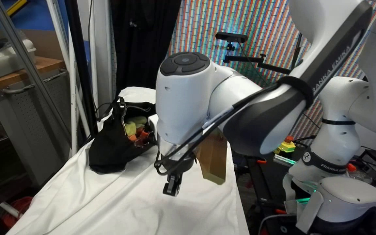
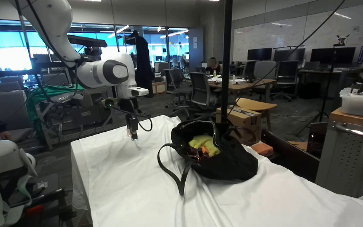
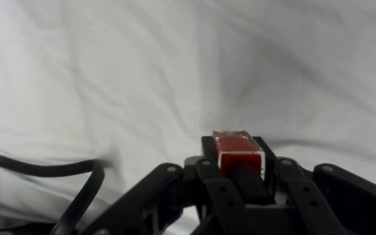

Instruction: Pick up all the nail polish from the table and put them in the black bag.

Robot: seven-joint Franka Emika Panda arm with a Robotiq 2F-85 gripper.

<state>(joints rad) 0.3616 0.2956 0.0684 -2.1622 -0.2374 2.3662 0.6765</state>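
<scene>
Clearly, the gripper (image 3: 237, 147) pinches a red nail polish bottle (image 3: 239, 156) over the white-draped table (image 2: 124, 170); best carry it smoothly, high enough to clear the loop handle (image 2: 181, 186), then release it low within the black bag (image 2: 232, 162), slumped open, apart from the gripper.

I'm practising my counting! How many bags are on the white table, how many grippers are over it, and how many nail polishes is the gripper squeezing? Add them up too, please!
Black bag: 1
Gripper: 1
Red nail polish bottle: 1
Total: 3, leaving out the jumbled things inside the bag, which can't be counted from here.
</scene>
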